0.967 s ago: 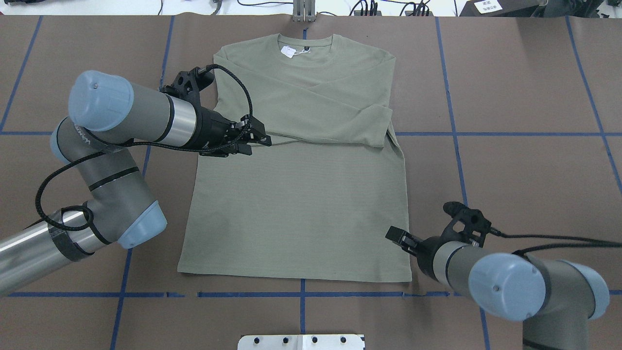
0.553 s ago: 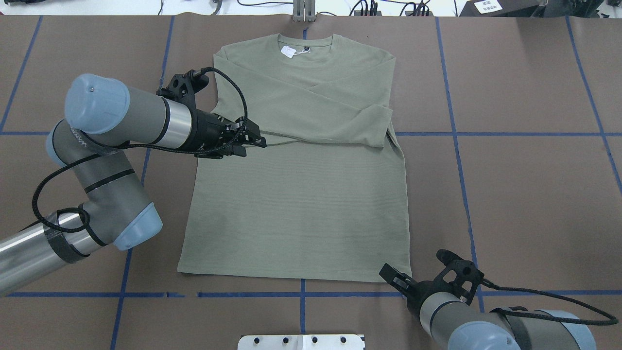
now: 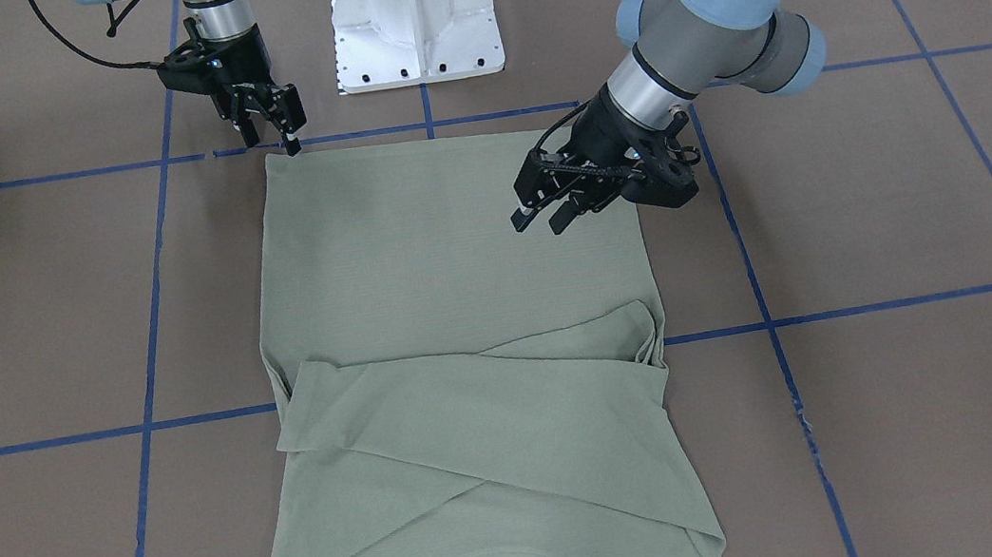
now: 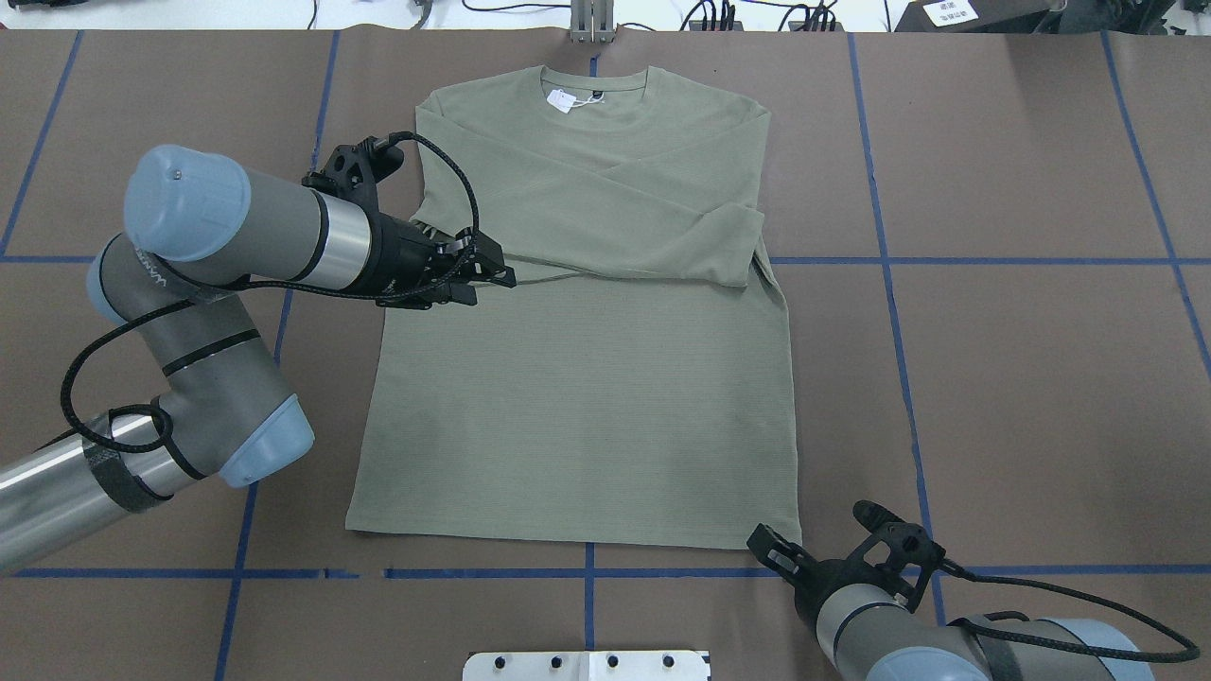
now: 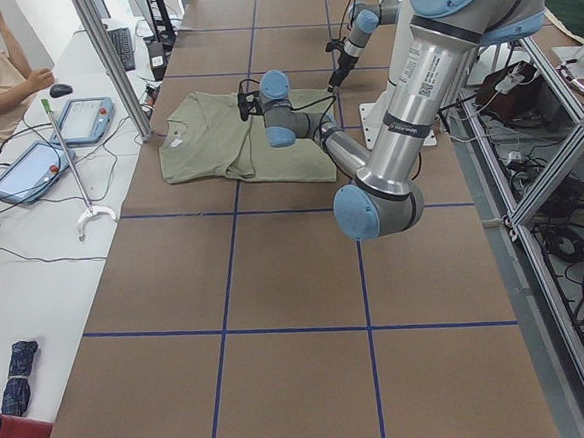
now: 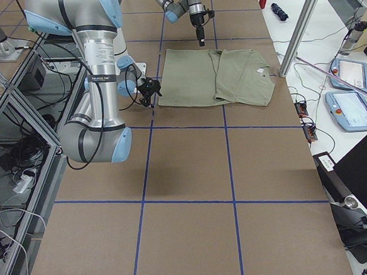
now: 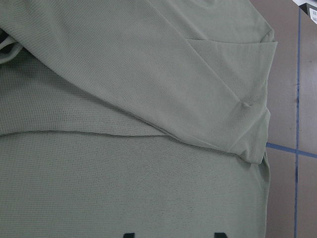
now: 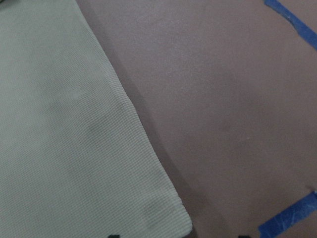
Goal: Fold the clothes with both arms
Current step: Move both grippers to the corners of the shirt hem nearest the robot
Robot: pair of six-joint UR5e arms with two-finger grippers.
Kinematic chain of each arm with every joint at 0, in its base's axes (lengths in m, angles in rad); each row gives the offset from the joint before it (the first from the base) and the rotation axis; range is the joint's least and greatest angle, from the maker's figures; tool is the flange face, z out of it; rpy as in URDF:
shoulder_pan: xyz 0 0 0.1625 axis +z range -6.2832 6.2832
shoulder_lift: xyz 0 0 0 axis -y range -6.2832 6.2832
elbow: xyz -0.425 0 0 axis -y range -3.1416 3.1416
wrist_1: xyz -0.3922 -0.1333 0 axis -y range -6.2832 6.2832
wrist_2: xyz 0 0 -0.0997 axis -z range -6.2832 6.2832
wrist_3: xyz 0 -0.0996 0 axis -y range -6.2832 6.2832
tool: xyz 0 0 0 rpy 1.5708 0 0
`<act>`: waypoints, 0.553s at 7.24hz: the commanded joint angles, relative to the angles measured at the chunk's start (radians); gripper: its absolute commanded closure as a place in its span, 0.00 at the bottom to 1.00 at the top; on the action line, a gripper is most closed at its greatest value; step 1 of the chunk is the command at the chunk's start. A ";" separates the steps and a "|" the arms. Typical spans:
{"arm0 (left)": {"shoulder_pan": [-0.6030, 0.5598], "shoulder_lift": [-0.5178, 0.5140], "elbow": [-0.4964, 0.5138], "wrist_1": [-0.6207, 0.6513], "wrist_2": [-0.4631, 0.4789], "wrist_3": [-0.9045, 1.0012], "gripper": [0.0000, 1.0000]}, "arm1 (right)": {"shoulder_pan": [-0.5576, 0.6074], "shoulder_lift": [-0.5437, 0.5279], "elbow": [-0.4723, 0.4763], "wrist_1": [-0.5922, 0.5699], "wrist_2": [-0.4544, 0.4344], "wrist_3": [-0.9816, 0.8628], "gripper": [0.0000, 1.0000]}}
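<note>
Ok, pale sage-green long-sleeved knit shirt [image 4: 587, 397] lies flat mid-frame overhead on the brown blue-taped table [image 4: 993, 378], sleeves crossed over chest. Right gripper [image 3: 274, 137], fingers apart, sits at the hem's lower-right corner. Left gripper [image 3: 538, 220], fingers apart, hangs over the shirt's left edge below the sleeve fold. Left forearm is near-level, right enters from bottom right.

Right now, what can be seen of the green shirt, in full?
The shirt is a pale sage-green, fine-ribbed knit with a round neck and a white hang tag at the collar. It lies flat on the brown table, hem toward the robot's base, both long sleeves folded crosswise over the chest. The open left tool hovers over its side by the sleeves; the open right tool is at a hem corner. Neither grips it.
</note>
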 commanded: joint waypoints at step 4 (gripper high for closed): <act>0.000 0.018 -0.004 -0.001 0.000 0.000 0.38 | 0.005 0.008 0.002 -0.029 0.001 -0.002 0.73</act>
